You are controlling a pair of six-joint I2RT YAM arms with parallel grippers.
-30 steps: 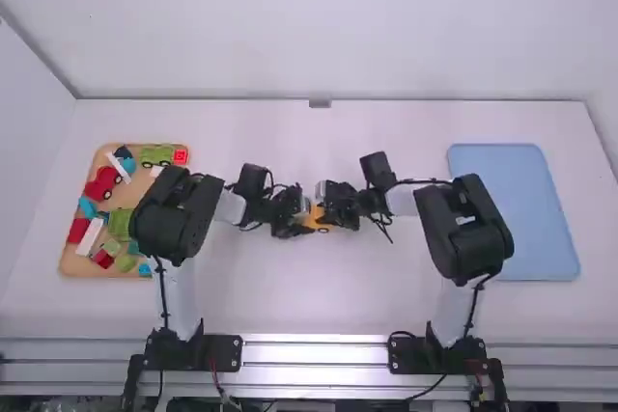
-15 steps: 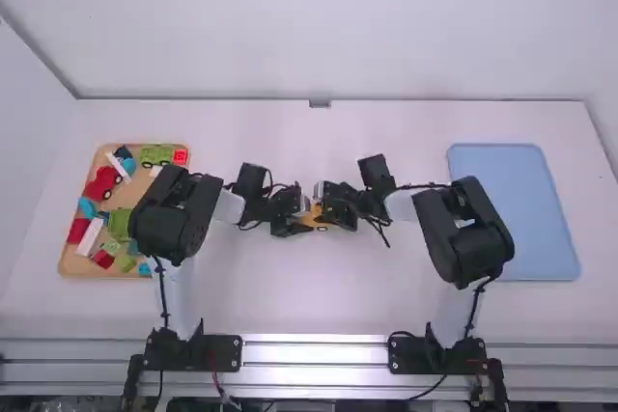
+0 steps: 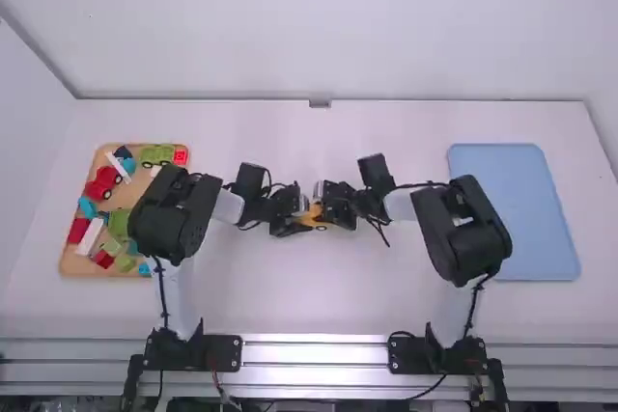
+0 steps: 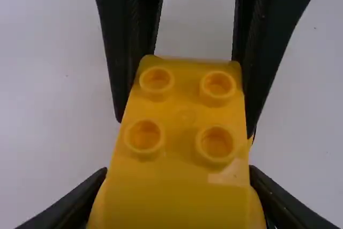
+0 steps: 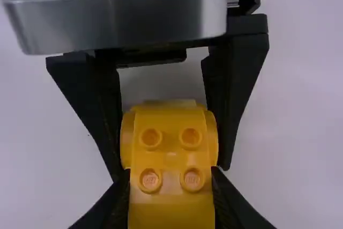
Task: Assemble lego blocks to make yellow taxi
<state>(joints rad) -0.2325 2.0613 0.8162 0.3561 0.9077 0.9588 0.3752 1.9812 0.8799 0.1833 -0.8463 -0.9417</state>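
Note:
Near the middle of the table in the high view, my left gripper [image 3: 297,220] and my right gripper [image 3: 329,209] meet at a yellow-orange lego taxi body [image 3: 311,219]. In the left wrist view, the left gripper [image 4: 179,191] is shut on the near end of the yellow body [image 4: 185,111], which has studs on top. The other gripper's black fingers clasp its far end. From the right wrist view, the right gripper [image 5: 171,189] is likewise shut on the near part of the yellow body [image 5: 171,154]. Its underside is hidden.
On the far left lies a wooden tray [image 3: 68,262] with several red, green, blue and white blocks and small vehicles, partly behind the left arm. A blue tray [image 3: 517,209] lies on the right, beyond the right arm's elbow.
The right arm has shifted very slightly to the left, and the yellow body a touch with it. The left arm stays nearly still, and both grippers keep their hold.

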